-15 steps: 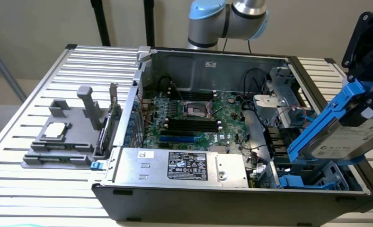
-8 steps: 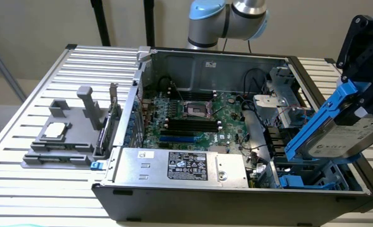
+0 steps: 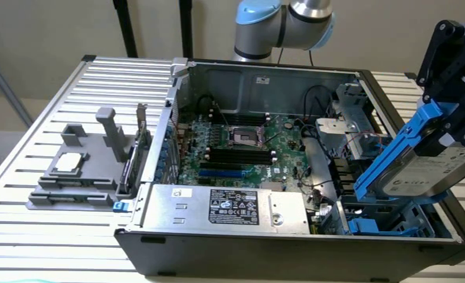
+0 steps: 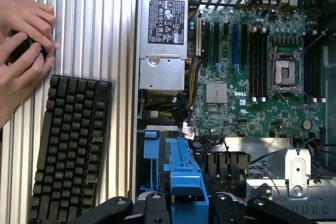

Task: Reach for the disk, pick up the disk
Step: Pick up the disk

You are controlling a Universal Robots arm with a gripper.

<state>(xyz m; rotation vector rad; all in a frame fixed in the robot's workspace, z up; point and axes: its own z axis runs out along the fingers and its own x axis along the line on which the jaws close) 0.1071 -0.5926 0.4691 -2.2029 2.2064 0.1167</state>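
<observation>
The disk (image 3: 425, 171), a silver-grey drive with a white label in a bright blue carrier frame, hangs tilted above the right front corner of the open computer case (image 3: 295, 247). My black gripper (image 3: 455, 127) comes down from the exterior view's upper right and is shut on the disk's upper end. In the wrist view the blue frame edge of the disk (image 4: 185, 174) stands between my two black fingers (image 4: 149, 208), with the gripper (image 4: 186, 207) closed around it. The disk is clear of the bay beneath it.
Inside the case lie the motherboard (image 3: 241, 147), the power supply (image 3: 225, 206) and a blue drive cage (image 3: 374, 227). A grey tray (image 3: 71, 177) with a small silver chip sits on the slatted table at the exterior view's left. A keyboard (image 4: 68, 145) and a person's hands (image 4: 23, 40) are beside the case.
</observation>
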